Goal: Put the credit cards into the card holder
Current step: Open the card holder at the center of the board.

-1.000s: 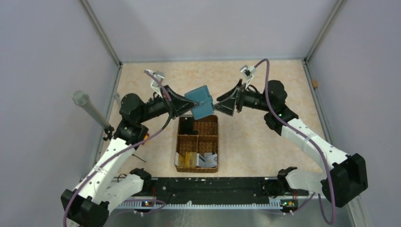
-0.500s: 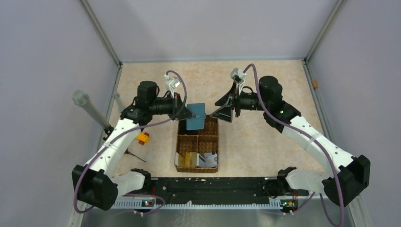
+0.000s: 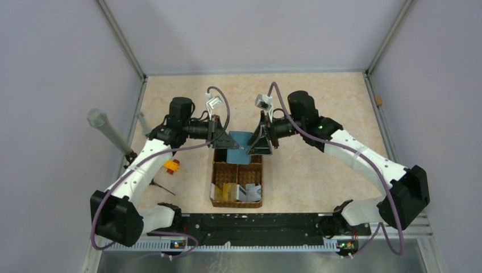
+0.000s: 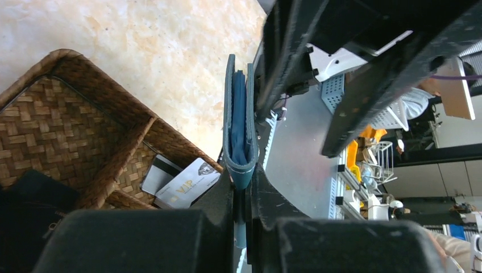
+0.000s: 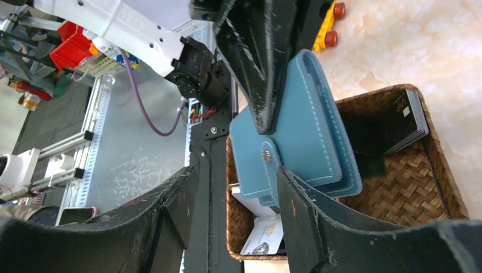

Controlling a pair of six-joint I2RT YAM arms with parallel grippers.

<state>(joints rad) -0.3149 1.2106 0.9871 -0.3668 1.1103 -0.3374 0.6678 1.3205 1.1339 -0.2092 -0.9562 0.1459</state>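
One teal holder (image 3: 237, 140), folded shut, with a stitched rim and a small stud on its face, is held over the basket's (image 3: 216, 170) far end. Left claw (image 3: 227, 140) is clamped on one edge. Right claw's (image 5: 239, 182) jaws stand apart at the stud corner. Cards (image 3: 228, 190) lie in the near compartments.

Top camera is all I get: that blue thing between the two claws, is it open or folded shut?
Observer: Folded shut; the left wrist view shows the card holder edge-on, pinched in the left gripper.
Visitor: And the other claw?
Observer: The right gripper is open, a finger on each side of the holder's stud flap.
Visitor: Any cards underneath?
Observer: A black card marked VIP lies in the wicker basket.
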